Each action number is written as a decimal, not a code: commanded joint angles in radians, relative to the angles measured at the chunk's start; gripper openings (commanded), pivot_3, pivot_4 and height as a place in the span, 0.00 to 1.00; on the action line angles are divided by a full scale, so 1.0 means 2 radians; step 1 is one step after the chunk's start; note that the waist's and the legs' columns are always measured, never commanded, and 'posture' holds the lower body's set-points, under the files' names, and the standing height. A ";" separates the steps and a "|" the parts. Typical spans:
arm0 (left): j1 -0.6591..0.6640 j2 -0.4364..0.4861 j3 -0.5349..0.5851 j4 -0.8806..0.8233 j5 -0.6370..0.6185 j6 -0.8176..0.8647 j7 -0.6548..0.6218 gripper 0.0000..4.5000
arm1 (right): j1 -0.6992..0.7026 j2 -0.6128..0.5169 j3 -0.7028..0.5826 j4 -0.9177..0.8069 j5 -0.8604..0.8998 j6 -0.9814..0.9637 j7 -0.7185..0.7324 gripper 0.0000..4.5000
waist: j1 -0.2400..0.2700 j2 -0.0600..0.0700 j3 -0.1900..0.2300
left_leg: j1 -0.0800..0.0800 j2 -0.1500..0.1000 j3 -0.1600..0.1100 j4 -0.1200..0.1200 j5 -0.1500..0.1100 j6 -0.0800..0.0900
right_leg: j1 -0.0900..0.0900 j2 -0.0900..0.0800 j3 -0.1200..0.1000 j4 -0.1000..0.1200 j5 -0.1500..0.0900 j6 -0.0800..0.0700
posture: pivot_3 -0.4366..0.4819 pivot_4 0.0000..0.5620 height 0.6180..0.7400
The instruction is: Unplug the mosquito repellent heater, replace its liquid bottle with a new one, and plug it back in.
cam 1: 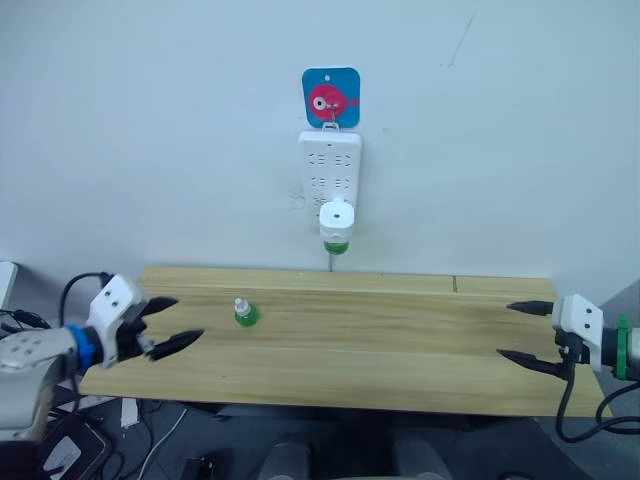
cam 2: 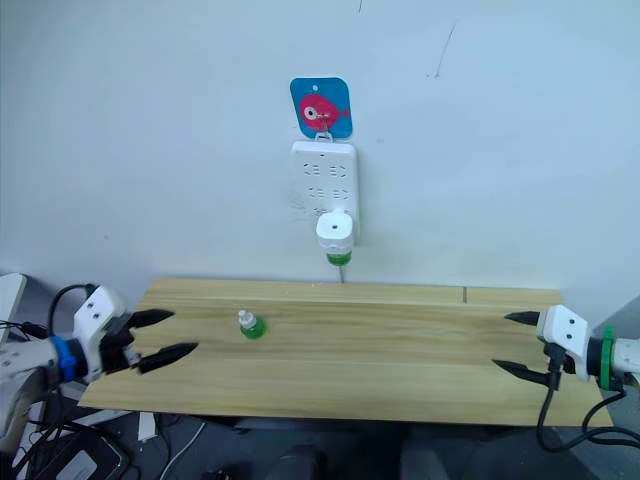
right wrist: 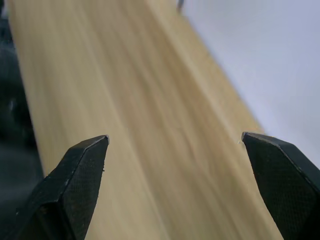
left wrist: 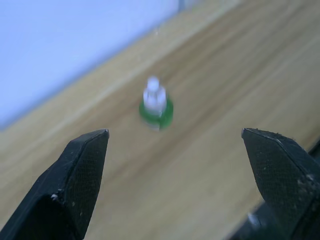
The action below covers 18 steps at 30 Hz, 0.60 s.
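Against a plain pale wall (cam 1: 150, 130), a long wooden table (cam 1: 400, 340) is seen from above, its light planks running from side to side. On the wall above the table's middle, a tall white power strip (cam 1: 330, 165) is hung below a blue square hook plate with a red fish (cam 1: 331, 97). The mosquito repellent heater (cam 1: 337, 216) is plugged into the strip's lowest socket, and its liquid bottle (cam 1: 336, 243), green, is seen fitted beneath it. The left gripper (cam 1: 172, 323) is held over the table's left end, its two black fingers spread wide with nothing between them. The right gripper (cam 1: 524, 333) is held over the table's right end, likewise spread wide and empty. The new one (cam 1: 244, 312), a tiny green bottle with a white cap, is stood upright on the table, near the left gripper and well apart from the right one.
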 commanded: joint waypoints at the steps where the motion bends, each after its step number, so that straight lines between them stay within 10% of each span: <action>1: -0.055 -0.022 -0.013 -0.021 -0.021 0.029 0.024 1.00 | 0.004 0.012 -0.023 -0.112 0.047 0.068 -0.041 0.99 | -0.005 -0.001 0.001 | 0.000 0.000 0.000 0.000 0.000 0.000 | 0.000 0.000 0.000 0.000 0.000 0.000 | 0.39 0.24 0.95; 10: -0.196 -0.094 -0.057 0.023 -0.023 0.044 0.043 1.00 | -0.020 0.064 -0.042 -0.308 0.158 0.247 -0.185 0.99 | -0.025 -0.005 0.007 | -0.006 0.000 0.000 0.001 0.000 0.000 | -0.005 0.000 0.000 0.000 0.002 -0.001 | 0.30 0.28 0.95; 14: -0.228 -0.110 -0.069 0.049 -0.013 0.036 0.048 0.74 | -0.023 0.066 -0.045 -0.341 0.174 0.278 -0.210 1.00 | -0.035 -0.006 0.008 | -0.009 0.000 0.000 0.001 0.000 0.000 | -0.008 0.000 0.000 0.000 0.003 0.000 | 0.28 0.30 0.95; 18: -0.272 -0.138 -0.071 0.101 -0.006 0.021 0.069 0.74 | -0.033 0.068 -0.047 -0.369 0.188 0.304 -0.235 1.00 | -0.037 -0.007 0.014 | -0.009 0.000 0.000 0.001 0.000 0.000 | -0.009 0.000 0.000 0.000 0.003 0.000 | 0.25 0.32 0.95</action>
